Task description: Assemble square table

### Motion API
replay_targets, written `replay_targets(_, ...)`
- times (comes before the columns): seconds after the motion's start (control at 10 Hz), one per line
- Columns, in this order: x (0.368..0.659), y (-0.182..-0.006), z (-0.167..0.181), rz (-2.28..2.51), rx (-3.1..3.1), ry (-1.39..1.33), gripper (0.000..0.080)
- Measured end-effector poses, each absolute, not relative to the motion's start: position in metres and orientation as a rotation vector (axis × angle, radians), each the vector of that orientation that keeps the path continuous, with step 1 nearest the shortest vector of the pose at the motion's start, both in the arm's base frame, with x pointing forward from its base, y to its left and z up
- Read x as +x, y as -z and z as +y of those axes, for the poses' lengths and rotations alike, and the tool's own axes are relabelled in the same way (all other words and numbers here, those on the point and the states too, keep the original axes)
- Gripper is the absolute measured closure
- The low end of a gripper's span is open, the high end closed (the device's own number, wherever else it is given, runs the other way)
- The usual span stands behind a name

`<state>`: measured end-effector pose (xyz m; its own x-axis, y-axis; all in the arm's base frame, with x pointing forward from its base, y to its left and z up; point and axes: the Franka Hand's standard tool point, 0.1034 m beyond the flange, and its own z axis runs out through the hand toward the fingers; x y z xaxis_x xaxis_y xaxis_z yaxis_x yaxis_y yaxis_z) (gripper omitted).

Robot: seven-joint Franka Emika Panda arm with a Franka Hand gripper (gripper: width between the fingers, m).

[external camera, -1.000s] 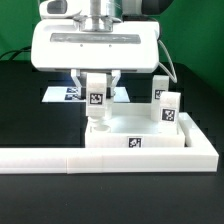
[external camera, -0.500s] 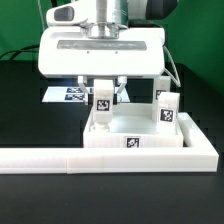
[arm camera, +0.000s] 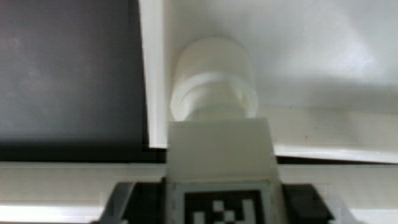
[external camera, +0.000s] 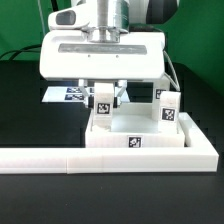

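While the long L-shaped border bar (external camera: 105, 157) is lying nearest in the exterior view, the tabletop (external camera: 135, 138) is sitting just behind it, pressed into its corner, rim up, with a tag showing on its near wall. Above the tabletop's corner toward the exterior view's left, the gripper (external camera: 104, 100) is hanging with its fingers closing on a leg (external camera: 98, 104), one finger on each side of the tagged block. The leg is standing upright, its long axis running straight down out of the fingers toward the tabletop. The wrist view is showing the same: the leg (arm camera: 217, 130) is reaching away from the fingers, its narrower tip pointing into the round corner hole of the tabletop (arm camera: 320, 70), close beside the raised rim. That tip is what the coming move turns on, I judge: it needs to be lining up directly over the corner hole, whose round rim is showing around the tip, but I cannot tell whether it has already entered. A second leg (external camera: 166, 106) is standing upright toward the exterior view's right. Farther back, the marker board (external camera: 66, 94) is lying flat on the table.
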<state>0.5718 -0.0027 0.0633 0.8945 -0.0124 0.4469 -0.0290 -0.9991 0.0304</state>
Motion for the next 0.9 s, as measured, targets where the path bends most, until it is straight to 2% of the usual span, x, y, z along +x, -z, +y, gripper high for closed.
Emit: replay_targets(0.9, 0.5724, -0.0609, -0.0049, -0.030, 2.982, -0.787, 0.0514)
